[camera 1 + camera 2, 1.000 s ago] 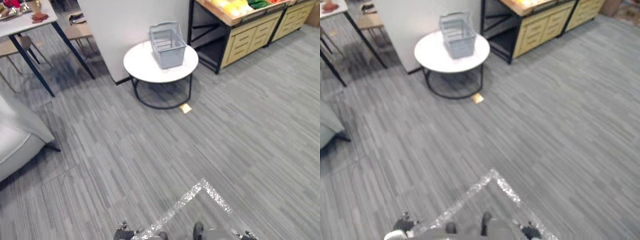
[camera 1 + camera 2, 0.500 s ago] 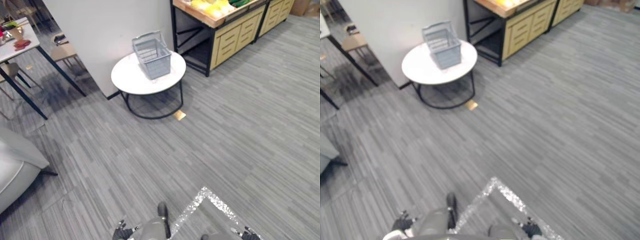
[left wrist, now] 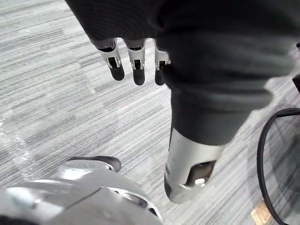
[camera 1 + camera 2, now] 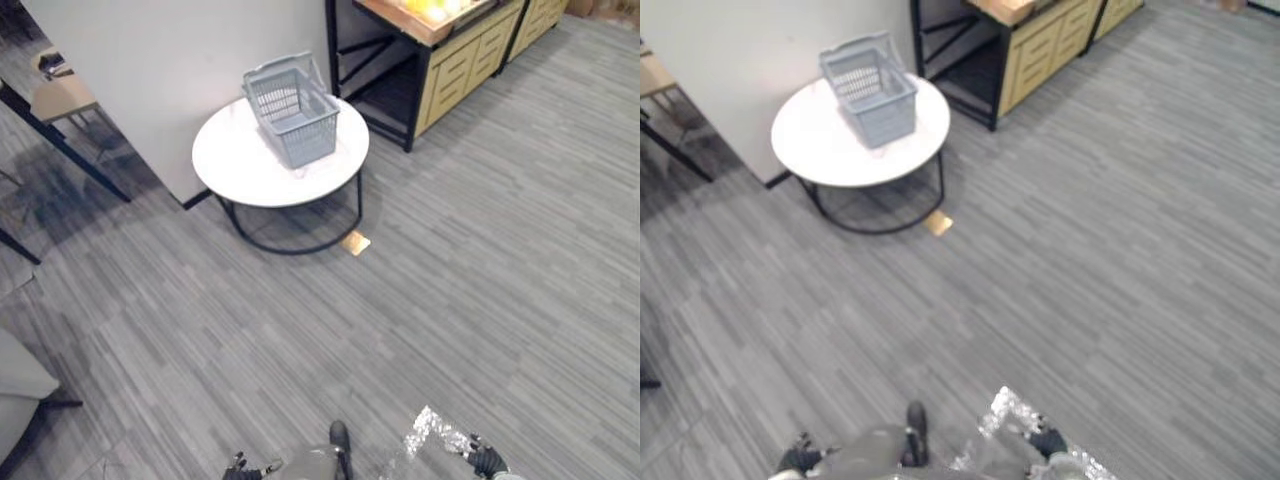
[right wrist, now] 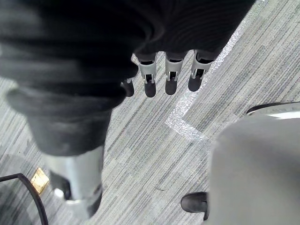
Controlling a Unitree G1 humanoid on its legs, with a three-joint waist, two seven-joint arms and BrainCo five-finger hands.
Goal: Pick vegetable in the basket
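shifting with the robot's head, the whole scene is sliding compared with a moment ago: the round white table (image 4: 235, 165) is now sitting left of centre in the upper half of the left eye view, and the wooden stand (image 4: 462, 52) is slipping left along the top edge. it is the camera that is moving, not the furniture.

along the bottom edge, the left hand (image 4: 238, 468) and the right hand (image 4: 487, 461) are hanging low over the grey floor (image 4: 480, 270). each wrist view is showing fingers dangling straight and relaxed, spread slightly and gripping nothing. a silver tape mark (image 4: 432, 438) is glinting on the floor just beside the right hand.

farther up, a small tan tag (image 4: 355, 242) is lying by the table's black frame. on the tabletop the grey basket (image 4: 291, 110) is standing upright, its long axis running from upper left to lower right. it is looking empty, as far as its mesh is letting on.

beyond it, in the upper right corner, yellow produce (image 4: 428, 8) is lying on top of the stand, half cut off by the frame's edge. this is where the vegetable is waiting, well apart from both hands, up and to the right of the left one and up and slightly left of the right one. judging by that, the right hand is sitting on the nearer side for the pick, while the basket is lying up and to the left, toward the left hand's side.
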